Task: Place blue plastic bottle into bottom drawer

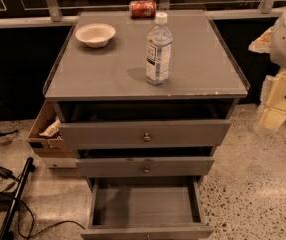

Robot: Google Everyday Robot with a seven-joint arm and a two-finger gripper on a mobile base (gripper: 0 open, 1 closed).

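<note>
The blue plastic bottle (158, 49) stands upright on the grey cabinet top (108, 79), right of centre, with its white cap on. The bottom drawer (145, 204) is pulled wide open below and nothing lies in it. My gripper (275, 109) hangs at the right edge of the view, beside the cabinet's right side. It is higher than the cabinet top, well away from the bottle, and holds nothing that I can see.
A beige bowl (95, 34) sits at the back left of the top. A red soda can (142, 9) lies on its side at the back edge. The two upper drawers (145, 133) stick out slightly. A cardboard box (45, 134) and cables (8, 184) lie left of the cabinet.
</note>
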